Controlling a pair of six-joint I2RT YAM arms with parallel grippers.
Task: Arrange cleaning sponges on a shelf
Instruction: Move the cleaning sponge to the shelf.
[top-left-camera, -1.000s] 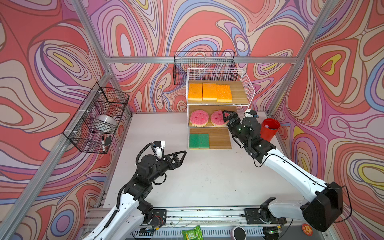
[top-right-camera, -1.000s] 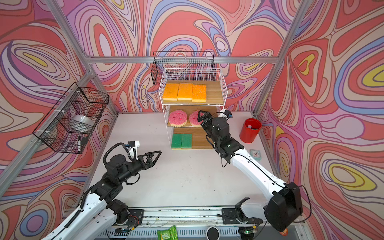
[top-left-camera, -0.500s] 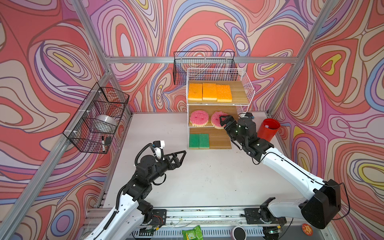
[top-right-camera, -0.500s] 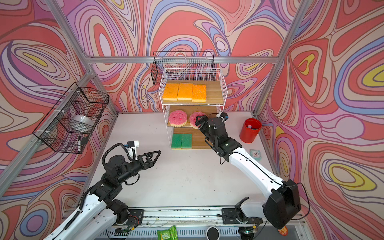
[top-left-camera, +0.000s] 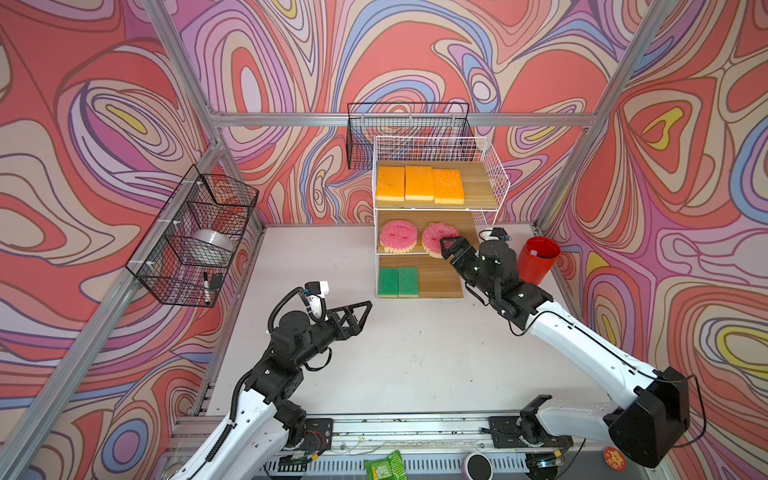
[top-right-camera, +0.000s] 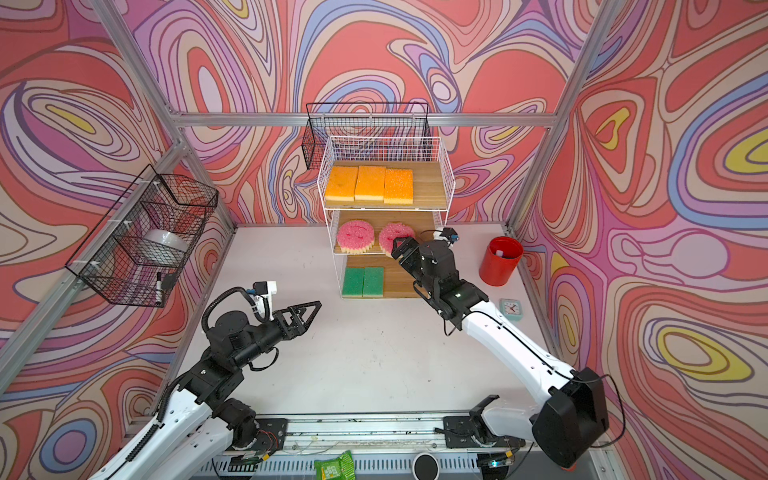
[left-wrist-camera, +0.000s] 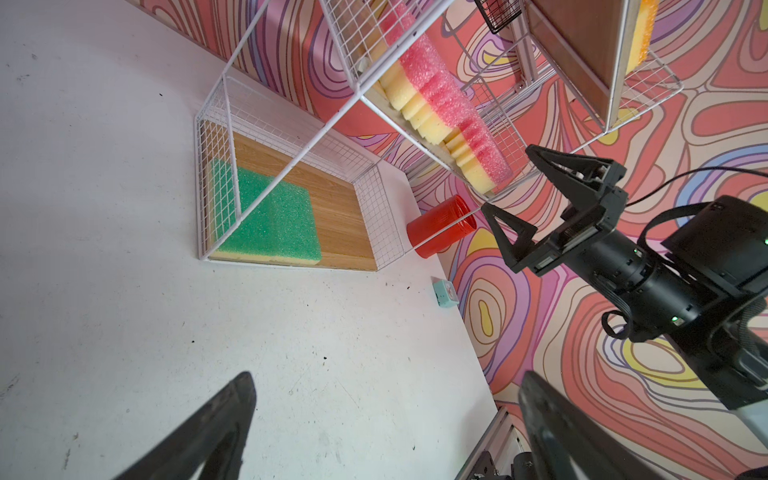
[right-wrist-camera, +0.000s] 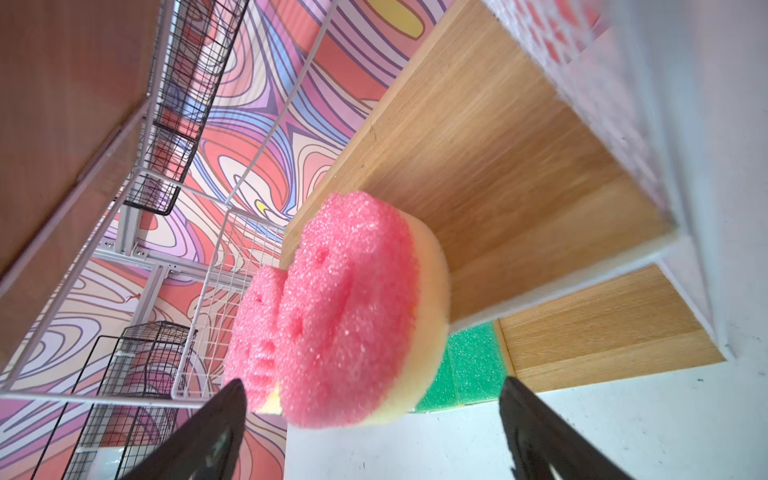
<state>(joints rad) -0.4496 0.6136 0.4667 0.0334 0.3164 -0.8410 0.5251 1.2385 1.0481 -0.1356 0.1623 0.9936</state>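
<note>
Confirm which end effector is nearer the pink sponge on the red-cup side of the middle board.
Right. The right end effector sits open at the pink sponge's front edge; the left end effector hangs open above the table, well short of the shelf.

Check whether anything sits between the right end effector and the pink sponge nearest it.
Nothing visible does. The right end effector is open, facing the pink sponge at the front of the middle board; no wire crosses between.
</note>
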